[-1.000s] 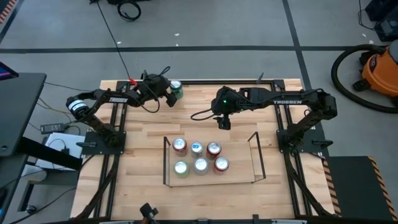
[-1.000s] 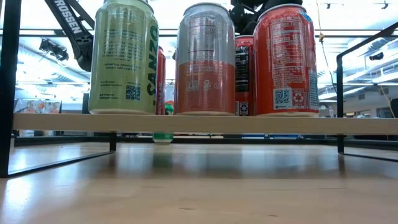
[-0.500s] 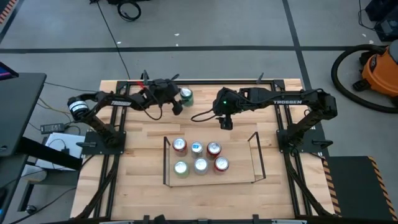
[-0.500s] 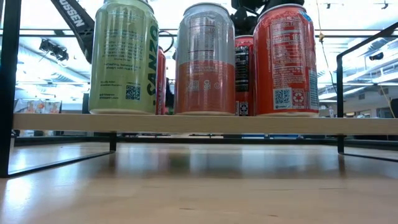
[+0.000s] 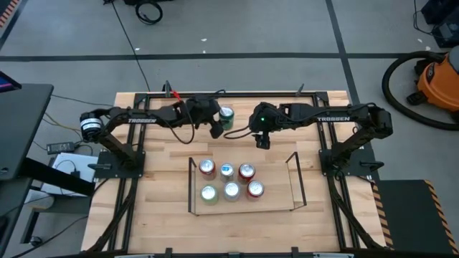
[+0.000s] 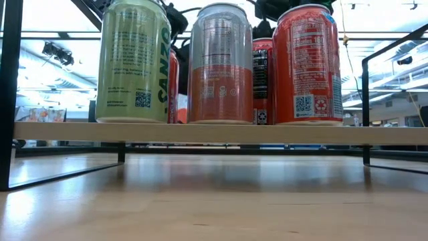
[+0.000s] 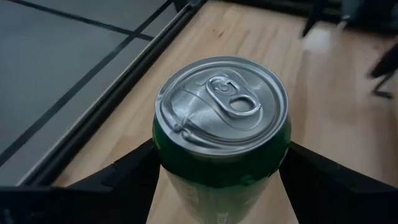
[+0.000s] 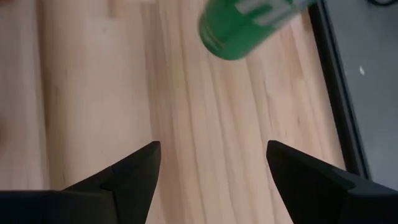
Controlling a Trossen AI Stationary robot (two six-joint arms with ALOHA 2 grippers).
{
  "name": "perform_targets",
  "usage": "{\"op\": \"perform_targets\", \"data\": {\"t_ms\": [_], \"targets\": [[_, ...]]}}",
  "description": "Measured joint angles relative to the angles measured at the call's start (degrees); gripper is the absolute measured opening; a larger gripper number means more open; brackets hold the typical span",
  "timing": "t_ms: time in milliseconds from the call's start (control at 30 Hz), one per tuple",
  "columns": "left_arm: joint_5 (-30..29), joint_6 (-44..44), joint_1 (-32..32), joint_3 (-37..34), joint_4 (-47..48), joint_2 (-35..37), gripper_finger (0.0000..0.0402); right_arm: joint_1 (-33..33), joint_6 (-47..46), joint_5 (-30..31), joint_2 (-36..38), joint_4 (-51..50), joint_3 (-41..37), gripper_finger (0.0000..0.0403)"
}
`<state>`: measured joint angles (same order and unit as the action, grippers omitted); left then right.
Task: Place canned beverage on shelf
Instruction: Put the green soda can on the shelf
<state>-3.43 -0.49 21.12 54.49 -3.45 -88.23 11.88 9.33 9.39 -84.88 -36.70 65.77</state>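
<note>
My left gripper [image 5: 219, 123] is shut on a green can [image 5: 227, 116] with a silver top, above the table's far middle; the can also shows in the left wrist view [image 7: 222, 127] and the right wrist view [image 8: 249, 25]. The shelf [image 5: 294, 179], a low black rod frame with a pale wood floor, stands at the table's middle with several cans [image 5: 229, 180] on it. My right gripper [image 5: 262, 141] is open and empty, just right of the green can, beyond the shelf's far side. My left gripper pinches the green can's side wall [image 7: 180, 168] just below the rim, one finger on each side. The fingers come slanting down from the table's left side. The can is upright and lifted clear of the table.
The shelf's right half [image 5: 276, 188] has bare floor. In the low view the shelf's cans [image 6: 221, 63] stand in front and hide most of what lies behind. A black frame [image 5: 237, 94] borders the tabletop. An orange vacuum [image 5: 437, 79] stands on the floor at the far right.
My left gripper has carried the green can toward the table's right edge along the far side, lifted clear of the table, and now stands close to my right gripper. The can has stayed upright. My right gripper has kept nearly still.
</note>
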Motion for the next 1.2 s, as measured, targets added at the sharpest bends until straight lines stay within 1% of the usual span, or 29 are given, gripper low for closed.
{"op": "perform_targets", "data": {"t_ms": [167, 300, 433, 533, 633, 767, 933, 1000, 1100, 1200], "targets": [[-2.2, -5.1, -3.7, -0.5, -4.3, -1.0, 0.0293, -0.9, -3.2, 2.2, 1.5, -3.2, -0.8, 0.0303], [-5.4, -7.9, -7.5, -0.5, -11.0, -4.7, 0.0293, -2.4, -5.0, 4.9, 5.2, -5.1, -0.8, 0.0303], [-11.2, -8.5, -10.6, 2.1, -11.5, -8.5, 0.0293, -3.4, -6.7, 5.6, 10.0, -7.5, -0.9, 0.0303], [-14.4, -9.3, -11.8, 4.6, -11.7, -10.6, 0.0293, -3.5, -7.4, 4.2, 13.0, -7.6, -2.5, 0.0303], [-14.7, -11.1, -12.0, 6.7, -11.8, -12.8, 0.0293, -3.5, -8.5, 4.0, 14.7, -7.2, -4.5, 0.0303], [-14.5, -13.6, -12.0, 7.4, -11.1, -15.4, 0.0293, -3.5, -9.6, 2.7, 16.2, -5.3, -7.3, 0.0303], [-14.7, -13.7, -12.0, 7.4, -11.2, -16.8, 0.0293, -4.7, -9.7, 2.4, 16.4, -4.4, -9.0, 0.0303], [-14.6, -13.5, -12.0, 7.4, -9.5, -17.0, 0.0294, -5.2, -9.5, 2.4, 16.3, -3.9, -9.2, 0.0303], [-14.6, -13.8, -12.1, 7.4, -8.9, -17.5, 0.0302, -6.0, -9.3, 2.4, 16.3, -3.7, -9.3, 0.0303], [-14.5, -14.5, -12.1, 7.4, -7.6, -17.5, 0.0319, -6.5, -9.3, 2.4, 16.3, -3.6, -9.3, 0.0303]]}}
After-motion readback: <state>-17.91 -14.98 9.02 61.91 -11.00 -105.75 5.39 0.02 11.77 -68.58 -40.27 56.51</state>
